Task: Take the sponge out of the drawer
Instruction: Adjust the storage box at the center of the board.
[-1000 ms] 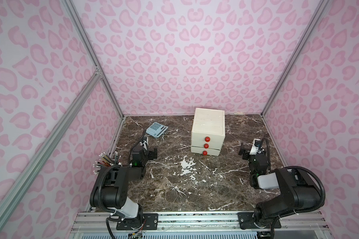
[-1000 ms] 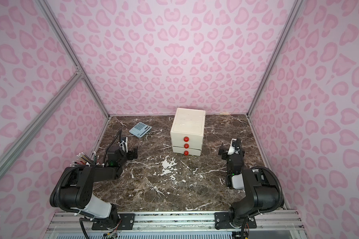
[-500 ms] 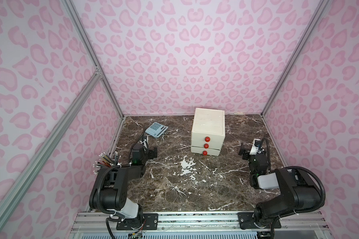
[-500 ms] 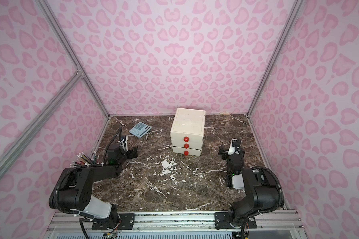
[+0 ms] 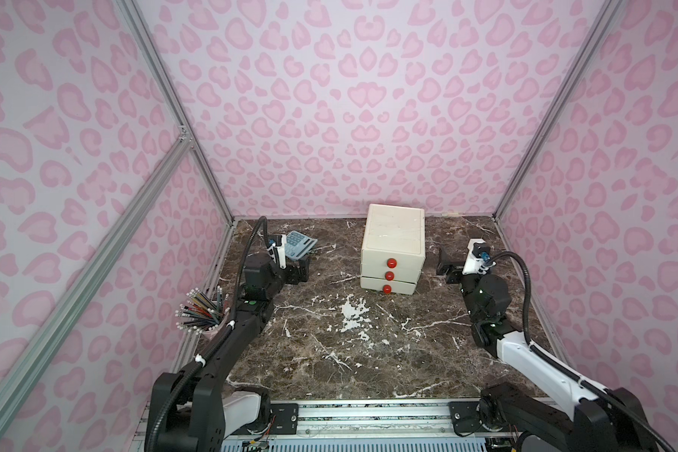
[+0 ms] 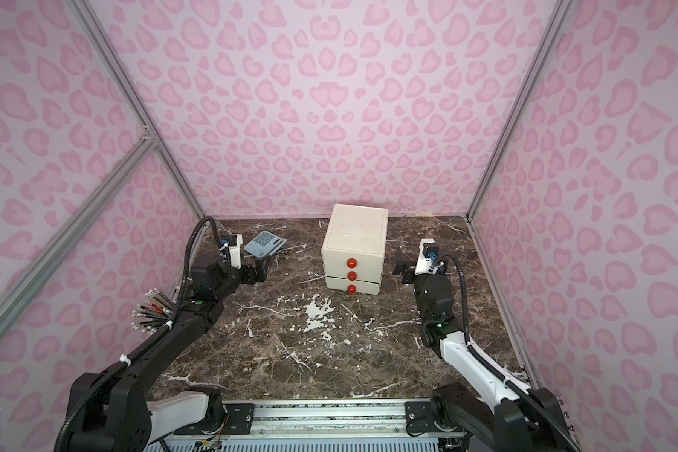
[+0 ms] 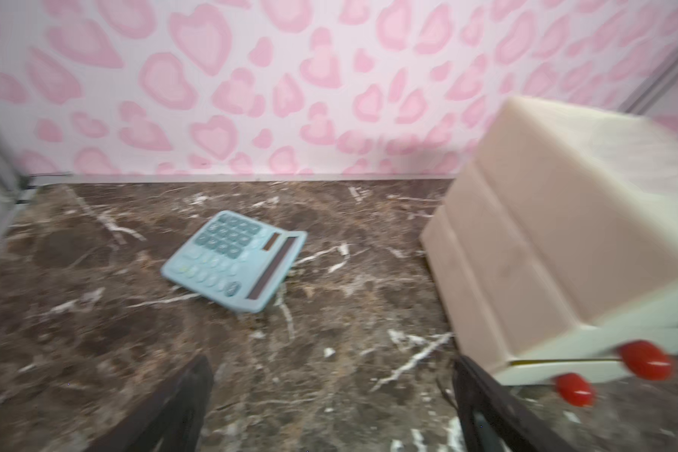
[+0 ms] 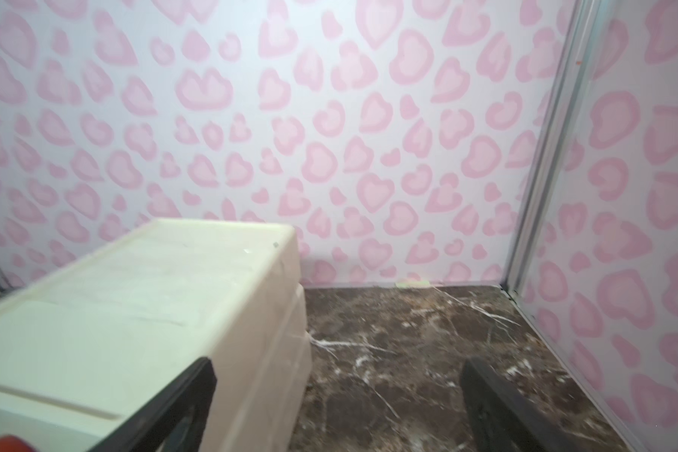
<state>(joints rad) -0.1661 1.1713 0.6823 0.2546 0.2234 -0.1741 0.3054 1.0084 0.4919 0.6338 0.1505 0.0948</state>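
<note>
At the back of the table, the cream three-drawer chest (image 5: 393, 250) sat with all drawers apparently shut, so the sponge was out of sight. It was presumably inside one, can't tell which. Your left gripper (image 5: 305, 270) and right gripper (image 5: 447, 268) both stood wide apart, empty, one on either side of the chest, touching nothing. Risks: the chest looked light and could slide or tip if you tugged a red knob (image 5: 388, 276) unbraced. The left arm could clip the blue calculator (image 5: 300, 244) or pencil cup (image 5: 202, 313). The surface was dark veined marble tabletop (image 5: 329, 352), likely slick. The walls were pink heart-print on an aluminium frame.
</note>
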